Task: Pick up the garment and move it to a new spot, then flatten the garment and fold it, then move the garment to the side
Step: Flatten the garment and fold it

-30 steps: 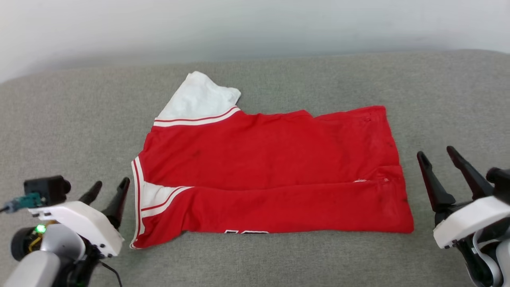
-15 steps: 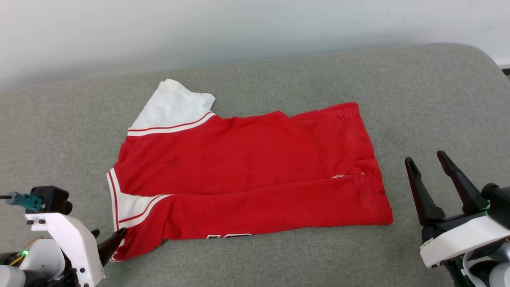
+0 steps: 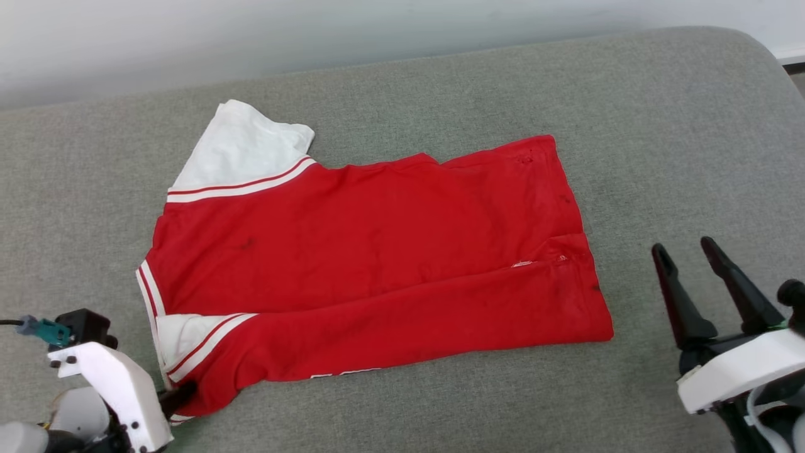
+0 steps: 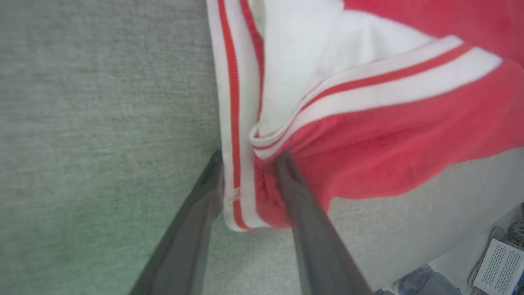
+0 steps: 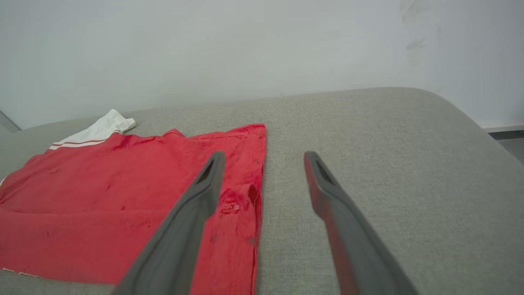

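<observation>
The striped corner of the garment (image 4: 368,135) is being straddled by the left hand (image 4: 249,172), fingers parted, while the right hand (image 3: 688,251) is being held spread beside it.

red garment (image 3: 377,245), folded lengthwise, flat on cushion (image 3: 660,138)

The garment (image 3: 371,251) lies spread on the couch cushion (image 3: 660,126), folded lengthwise, one sleeve (image 3: 242,148) reaching toward the wall (image 3: 314,31) behind. The left end effector (image 4: 249,164) sits at the garment's near left corner, its fingers either side of the hem there. The right end effector (image 3: 688,251) stands apart, off the garment's right edge.
</observation>
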{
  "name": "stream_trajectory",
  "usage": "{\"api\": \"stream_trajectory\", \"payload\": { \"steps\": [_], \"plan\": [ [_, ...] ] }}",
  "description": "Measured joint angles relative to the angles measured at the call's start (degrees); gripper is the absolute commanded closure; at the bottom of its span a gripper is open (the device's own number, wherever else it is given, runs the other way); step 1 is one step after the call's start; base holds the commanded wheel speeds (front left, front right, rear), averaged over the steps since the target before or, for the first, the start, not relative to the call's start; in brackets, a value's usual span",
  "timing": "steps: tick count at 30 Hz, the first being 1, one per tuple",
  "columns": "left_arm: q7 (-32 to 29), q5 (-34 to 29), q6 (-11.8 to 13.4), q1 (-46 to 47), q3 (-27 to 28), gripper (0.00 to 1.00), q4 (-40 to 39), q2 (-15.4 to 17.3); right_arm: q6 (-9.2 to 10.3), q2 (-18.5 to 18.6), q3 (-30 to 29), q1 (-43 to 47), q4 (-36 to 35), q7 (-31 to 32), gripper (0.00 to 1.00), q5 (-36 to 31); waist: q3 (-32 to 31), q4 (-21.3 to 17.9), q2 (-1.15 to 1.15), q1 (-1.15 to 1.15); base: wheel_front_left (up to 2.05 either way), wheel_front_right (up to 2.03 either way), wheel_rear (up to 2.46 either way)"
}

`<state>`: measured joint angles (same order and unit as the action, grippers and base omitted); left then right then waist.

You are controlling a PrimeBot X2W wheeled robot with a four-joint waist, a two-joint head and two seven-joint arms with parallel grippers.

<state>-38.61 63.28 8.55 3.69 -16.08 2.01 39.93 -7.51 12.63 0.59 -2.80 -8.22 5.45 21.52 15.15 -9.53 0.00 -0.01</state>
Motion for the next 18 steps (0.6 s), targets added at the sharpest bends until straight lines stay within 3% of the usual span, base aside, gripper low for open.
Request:
{"api": "stream_trajectory", "payload": {
  "steps": [6,12,18],
  "plan": [
    [3.42,-0.86,-1.01,0.19,-0.19,1.0,0.29,-2.41,0.0,4.2,-2.45,-0.4,1.44,8.53,0.0,5.41,-0.58,1.54,0.0,0.0,0.0,0.0,0.0],
    [6.32,-3.39,0.11,1.27,0.23,1.0,-4.28,-2.57,0.0,9.45,-1.3,-2.21,4.9,26.81,0.0,11.63,-0.35,3.8,0.0,0.01,0.0,0.0,0.0],
    [7.54,-6.2,2.16,2.96,0.26,1.0,-10.65,-2.27,0.0,9.59,0.63,-5.71,8.21,39.62,0.0,14.56,1.44,6.17,0.0,0.01,0.0,0.0,0.0]
  ]
}}
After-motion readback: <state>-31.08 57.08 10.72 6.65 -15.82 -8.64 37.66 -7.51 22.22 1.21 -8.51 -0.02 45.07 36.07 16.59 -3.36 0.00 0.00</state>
